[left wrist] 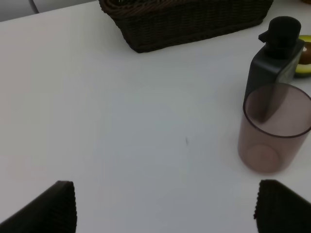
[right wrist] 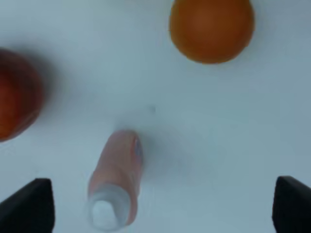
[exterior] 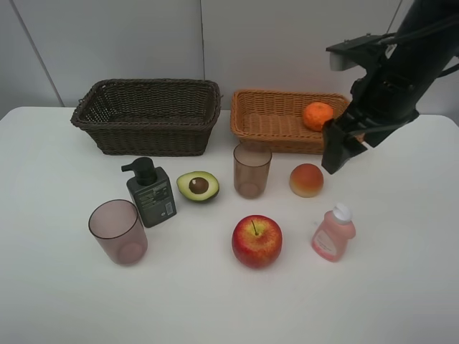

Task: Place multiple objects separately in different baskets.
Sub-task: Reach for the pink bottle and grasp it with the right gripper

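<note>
The red apple [exterior: 256, 241] and the small pink bottle [exterior: 333, 232] stand in front on the table [exterior: 57, 301]. The left gripper [left wrist: 165, 208] and the right gripper [right wrist: 159, 206] are wide open and hold nothing. Far back, the orange tangerine [exterior: 317, 115] lies in the light basket [exterior: 269, 123].

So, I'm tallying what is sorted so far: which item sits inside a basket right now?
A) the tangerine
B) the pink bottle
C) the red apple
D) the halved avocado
A: the tangerine lies inside the light orange-tan basket, while the apple, avocado and pink bottle are all out on the table.
</note>
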You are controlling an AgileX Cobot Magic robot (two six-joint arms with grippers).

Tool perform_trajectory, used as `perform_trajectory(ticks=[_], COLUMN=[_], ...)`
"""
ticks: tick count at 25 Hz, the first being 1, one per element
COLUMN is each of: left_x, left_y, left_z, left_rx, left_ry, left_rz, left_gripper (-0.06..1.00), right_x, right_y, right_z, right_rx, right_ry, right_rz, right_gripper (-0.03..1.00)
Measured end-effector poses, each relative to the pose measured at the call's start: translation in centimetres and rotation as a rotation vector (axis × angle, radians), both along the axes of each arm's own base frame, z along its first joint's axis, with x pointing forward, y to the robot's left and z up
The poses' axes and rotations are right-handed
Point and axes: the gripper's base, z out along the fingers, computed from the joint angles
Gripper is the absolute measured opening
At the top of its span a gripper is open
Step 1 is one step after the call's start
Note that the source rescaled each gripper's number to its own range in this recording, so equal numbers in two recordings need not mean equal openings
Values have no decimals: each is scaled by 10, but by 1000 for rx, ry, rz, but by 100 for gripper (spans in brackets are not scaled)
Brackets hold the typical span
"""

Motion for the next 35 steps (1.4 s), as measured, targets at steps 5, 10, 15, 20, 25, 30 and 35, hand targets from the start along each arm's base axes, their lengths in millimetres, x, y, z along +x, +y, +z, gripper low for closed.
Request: perform_trajectory(ticks=[5, 10, 15, 20, 25, 30, 35], left_x=[0, 0, 0, 0, 0, 0, 0], left_y=[0, 0, 0, 0, 0, 0, 0], left_z=[0, 0, 0, 0, 0, 0, 0], left_rx=[0, 0, 0, 0, 0, 0, 0], left_ry=[0, 0, 0, 0, 0, 0, 0], left_rz=[0, 0, 0, 0, 0, 0, 0], left_gripper=[97, 97, 97, 97, 97, 97, 97], right_x=[-14, -24, -29, -33, -32, -30, -28], right_y=[11, 15, 14, 12, 12, 13, 14], right_z=[-16, -31, -45, -57, -73, -82, -91], right_rx=[-11, -10, 2, 3, -6, -15, -27], right_ry=[52, 73, 76, 72, 92, 111, 136], right_rz=[47, 67, 61, 61, 60, 59, 59], right_gripper=[92, 92, 92, 92, 92, 92, 92])
